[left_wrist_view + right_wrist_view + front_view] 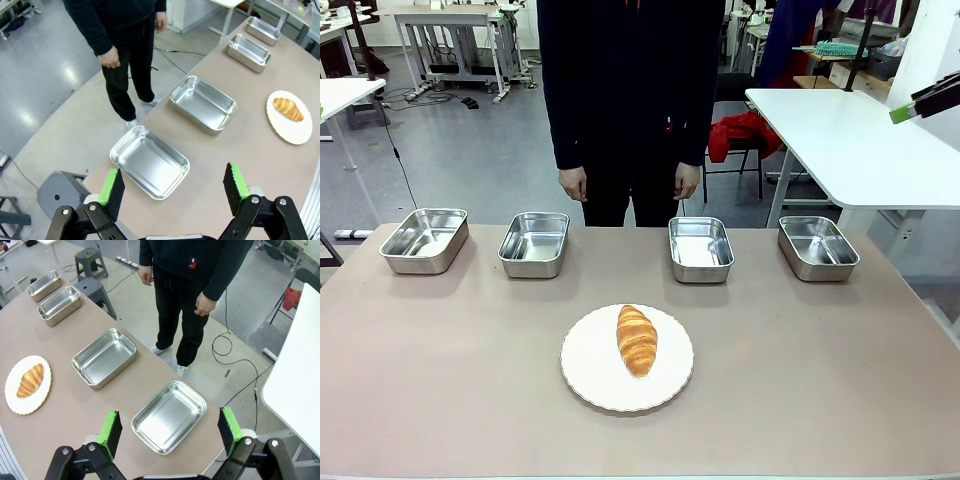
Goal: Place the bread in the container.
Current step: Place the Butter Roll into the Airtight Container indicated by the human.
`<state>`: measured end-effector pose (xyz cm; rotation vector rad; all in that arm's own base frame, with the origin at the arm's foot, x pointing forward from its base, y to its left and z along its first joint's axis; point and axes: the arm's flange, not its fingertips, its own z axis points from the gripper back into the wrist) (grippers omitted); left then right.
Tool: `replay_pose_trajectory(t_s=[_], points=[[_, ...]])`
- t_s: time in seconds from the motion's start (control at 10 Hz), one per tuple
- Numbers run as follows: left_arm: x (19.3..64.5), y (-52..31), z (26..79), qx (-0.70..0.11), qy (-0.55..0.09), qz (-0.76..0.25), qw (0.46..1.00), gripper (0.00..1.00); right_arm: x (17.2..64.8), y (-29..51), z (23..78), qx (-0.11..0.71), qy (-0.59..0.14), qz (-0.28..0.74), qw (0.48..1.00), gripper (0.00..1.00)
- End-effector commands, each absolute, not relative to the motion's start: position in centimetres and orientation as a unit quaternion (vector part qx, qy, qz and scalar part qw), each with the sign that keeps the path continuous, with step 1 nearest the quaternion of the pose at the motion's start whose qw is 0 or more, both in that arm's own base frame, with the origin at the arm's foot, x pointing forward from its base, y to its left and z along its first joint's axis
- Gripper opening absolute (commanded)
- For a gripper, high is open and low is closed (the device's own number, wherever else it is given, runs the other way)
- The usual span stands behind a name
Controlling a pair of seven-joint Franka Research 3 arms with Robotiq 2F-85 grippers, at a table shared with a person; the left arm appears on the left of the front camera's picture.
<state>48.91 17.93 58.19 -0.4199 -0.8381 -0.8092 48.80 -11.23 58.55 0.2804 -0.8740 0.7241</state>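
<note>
On the tan bench (440, 400) the bread (637, 340) lies on a white plate (588, 385) at lower centre, with four steel containers (701, 270) in a row behind it, a person (630, 80) standing on the grey workshop floor (470, 160) beyond, and the left gripper (173, 170) and right gripper (169, 412) with fingers spread wide.

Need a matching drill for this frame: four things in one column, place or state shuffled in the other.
1 bread
2 plate
3 four pans
4 left pincer

A open, holding nothing
B lying on the plate
C empty, in a row along the table's far edge
D near middle of the table

Pairs: 1-B, 2-D, 3-C, 4-A
</note>
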Motion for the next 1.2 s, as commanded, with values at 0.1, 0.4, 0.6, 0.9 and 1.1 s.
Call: replay_pose_trajectory(t_s=[0.1, 0.4, 0.6, 0.9, 1.1], points=[[48.95, 17.87, 58.25, -0.195, -0.394, -0.385, 0.811, 1.0, 48.78, -11.26, 58.6, 0.133, -0.414, 0.34, 0.834, 1.0], [48.95, 17.87, 58.25, -0.195, -0.394, -0.385, 0.811, 1.0, 48.78, -11.26, 58.6, 0.133, -0.414, 0.34, 0.834, 1.0], [48.95, 17.87, 58.25, -0.195, -0.394, -0.385, 0.811, 1.0, 48.78, -11.26, 58.6, 0.133, -0.414, 0.34, 0.834, 1.0], [48.95, 17.87, 58.25, -0.195, -0.394, -0.385, 0.811, 1.0, 48.78, -11.26, 58.6, 0.133, -0.414, 0.34, 0.834, 1.0], [48.95, 17.87, 58.25, -0.195, -0.394, -0.385, 0.811, 1.0, 48.78, -11.26, 58.6, 0.133, -0.414, 0.34, 0.834, 1.0]])
